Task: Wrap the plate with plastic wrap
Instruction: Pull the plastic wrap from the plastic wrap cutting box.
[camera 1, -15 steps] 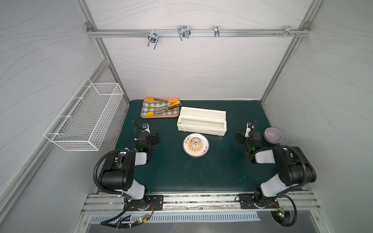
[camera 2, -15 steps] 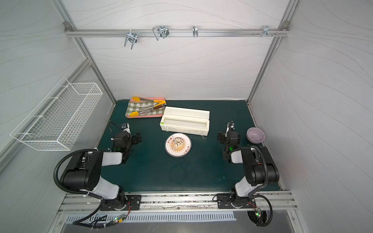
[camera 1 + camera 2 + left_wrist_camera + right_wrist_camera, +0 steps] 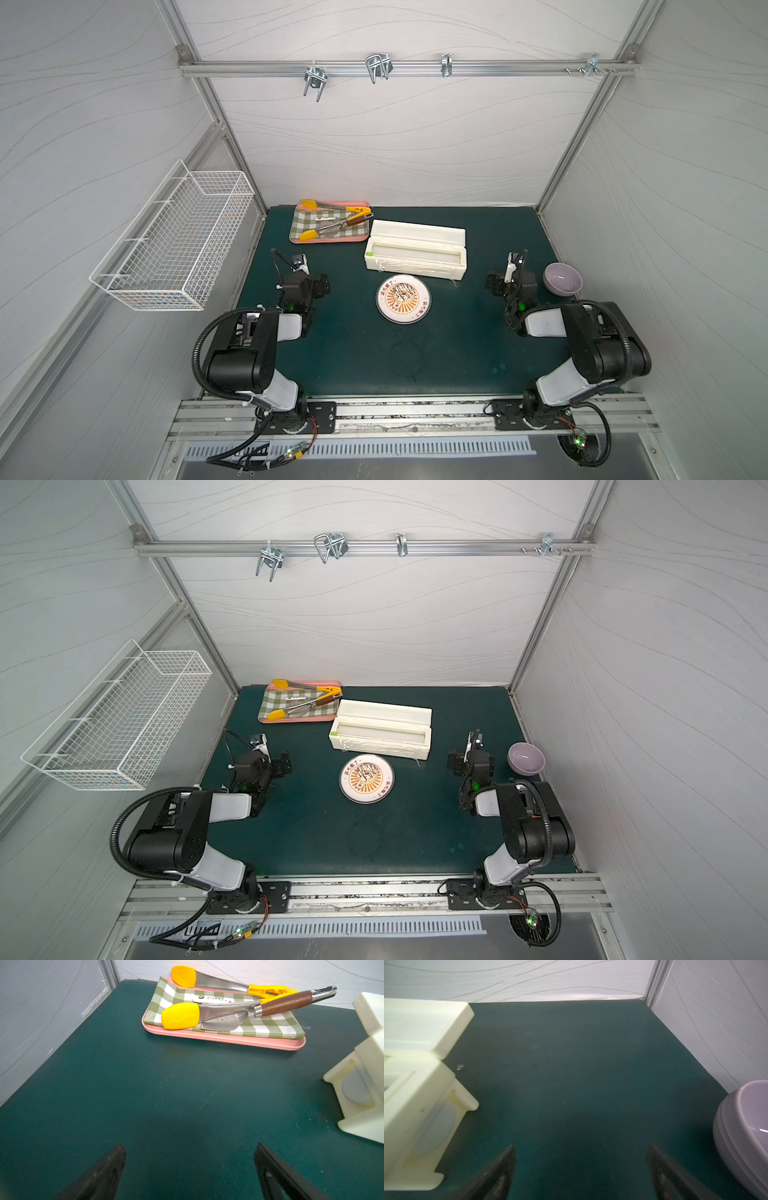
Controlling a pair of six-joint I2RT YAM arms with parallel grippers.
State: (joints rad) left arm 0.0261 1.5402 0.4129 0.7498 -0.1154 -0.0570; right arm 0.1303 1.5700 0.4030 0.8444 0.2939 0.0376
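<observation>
Though near, dispenser box [image 3: 415,239] behind plate [image 3: 423,308]

Little writing shows, and none of it can be read for sure. In both top views the plate [image 3: 409,313] [image 3: 372,792] carries red characters along its rim, one short arc at about 10 to 11 o'clock and another at about 4 to 5 o'clock, too small to make out. At 11 o'clock from the plate, a white strip [image 3: 212,998] lies on the checked cloth [image 3: 259,1026] of the pink tray [image 3: 228,1040]. It bears a row of tiny coloured letters and a round black mark, both blurred.
</observation>
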